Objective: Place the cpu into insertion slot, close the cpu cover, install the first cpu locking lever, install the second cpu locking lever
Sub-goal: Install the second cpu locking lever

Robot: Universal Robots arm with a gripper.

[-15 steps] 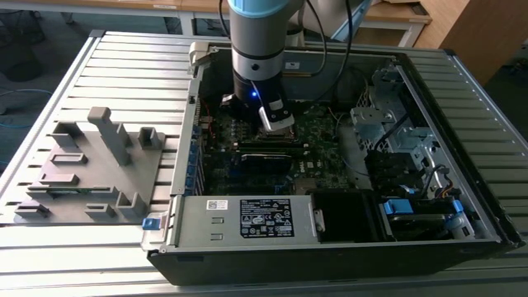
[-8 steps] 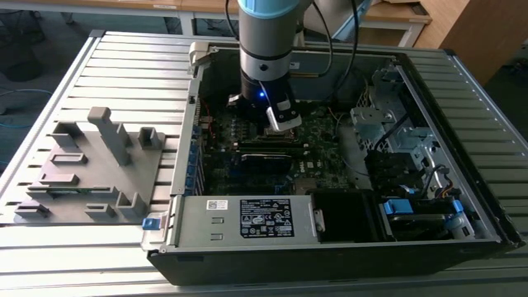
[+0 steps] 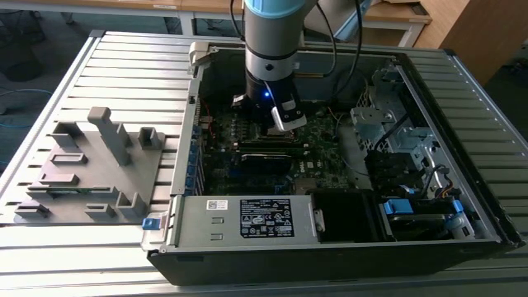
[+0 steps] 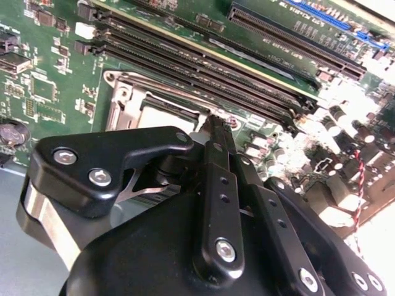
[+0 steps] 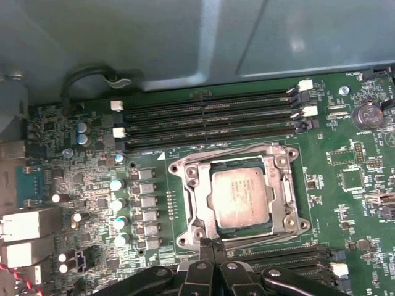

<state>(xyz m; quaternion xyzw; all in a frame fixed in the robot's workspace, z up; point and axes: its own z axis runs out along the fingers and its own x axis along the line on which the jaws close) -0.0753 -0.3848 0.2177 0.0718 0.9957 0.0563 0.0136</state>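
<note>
Jaws (image 5: 212, 245) clenched empty at the cpu cover's (image 5: 281, 185) edge, cpu (image 5: 239, 197) seated; could slip and gouge the motherboard (image 5: 358, 179).

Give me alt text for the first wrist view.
The cpu lies in the insertion slot on the green motherboard, with the silver cpu cover framing it. The hand sits shut beside the slot's edge.

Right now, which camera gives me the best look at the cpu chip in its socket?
The first wrist view: the cpu lies face-up and whole inside the silver cover. In the second wrist view the gripper blocks most of it. In the exterior view the arm hides that spot on the motherboard.
</note>
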